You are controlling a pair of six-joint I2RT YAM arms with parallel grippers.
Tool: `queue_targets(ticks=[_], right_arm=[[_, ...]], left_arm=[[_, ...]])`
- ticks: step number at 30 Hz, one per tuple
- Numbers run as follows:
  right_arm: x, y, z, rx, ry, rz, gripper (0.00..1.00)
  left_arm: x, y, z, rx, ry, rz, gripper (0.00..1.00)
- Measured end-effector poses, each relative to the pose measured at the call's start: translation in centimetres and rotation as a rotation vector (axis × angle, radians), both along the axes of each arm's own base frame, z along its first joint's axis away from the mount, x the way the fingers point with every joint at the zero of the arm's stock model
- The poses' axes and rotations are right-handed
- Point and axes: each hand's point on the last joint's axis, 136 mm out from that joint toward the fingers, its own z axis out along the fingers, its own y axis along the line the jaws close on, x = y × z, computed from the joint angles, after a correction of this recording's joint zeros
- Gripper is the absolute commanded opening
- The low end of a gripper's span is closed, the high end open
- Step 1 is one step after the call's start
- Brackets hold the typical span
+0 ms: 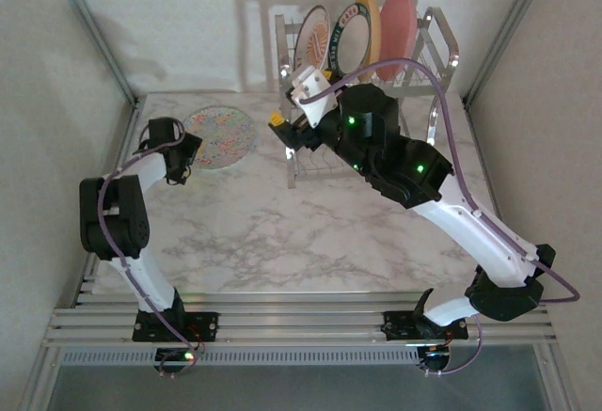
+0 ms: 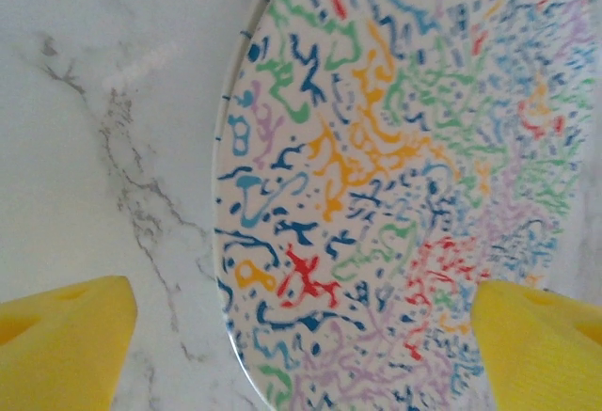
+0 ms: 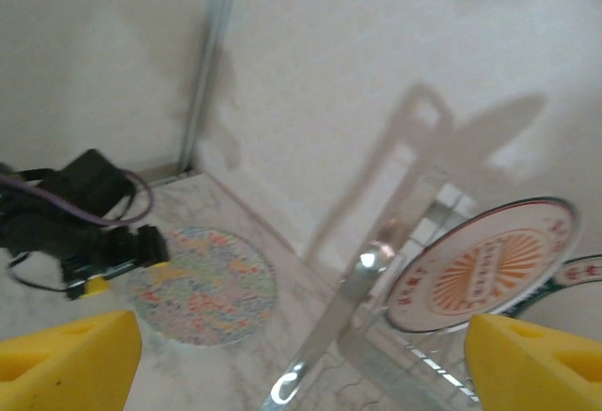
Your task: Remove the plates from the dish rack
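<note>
Top external: left gripper (image 1: 186, 162), spread, hangs over floral plate's (image 1: 226, 136) edge; right gripper (image 1: 287, 134), spread and empty, at dish rack (image 1: 442, 63).

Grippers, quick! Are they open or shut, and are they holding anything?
Left gripper: open, empty, above the colourful plate's edge.
Right gripper: open, empty, near the dish rack.

One camera looks down from behind; the left wrist's sits close over the floral plate (image 2: 395, 195) the right's sees farther off.
</note>
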Motion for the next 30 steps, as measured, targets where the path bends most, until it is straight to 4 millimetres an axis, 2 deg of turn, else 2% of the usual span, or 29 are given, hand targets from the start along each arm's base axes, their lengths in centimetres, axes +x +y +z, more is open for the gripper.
queue_targets(ticks=[3,5,8,12,14,15,19,24,27,30], right_arm=[[0.8,-2.1,2.3,0.028,-0.077,-0.097,0.89],[1.8,-4.3,4.1,0.06,-0.119,-0.183,0.89],[4.4,-10.2,7.4,0.134,-0.155,-0.377,0.89],[7.7,-21.3,11.0,0.282,-0.175,-0.688,0.89],[8.3,-24.2,11.4,0.33,-0.172,-0.762,0.89],[8.7,-24.9,11.3,0.348,-0.166,-0.776,0.88],[11.6,-25.0,9.6,0.355,-0.109,-0.771,0.87],[17.0,-22.7,4.8,0.278,0.0,-0.742,0.82],[19.2,-21.6,1.8,0.228,0.061,-0.742,0.74],[20.4,-21.4,0.0,0.188,0.093,-0.761,0.67]], left_arm=[[-0.4,0.2,3.3,0.02,-0.061,0.022,0.94],[-0.6,0.1,6.1,0.037,-0.116,0.035,0.94],[-0.9,-1.0,10.7,0.058,-0.215,0.036,0.94],[-0.8,-4.2,17.3,0.076,-0.359,-0.012,0.92],[-0.7,-6.1,20.5,0.073,-0.431,-0.048,0.91],[-0.8,-7.2,22.1,0.072,-0.471,-0.072,0.91],[-1.9,-11.0,27.0,0.069,-0.603,-0.166,0.9],[-4.3,-15.3,32.8,0.075,-0.786,-0.307,0.89],[-6.3,-16.9,36.1,0.077,-0.898,-0.367,0.89],[-7.9,-17.6,38.9,0.07,-0.982,-0.399,0.89]])
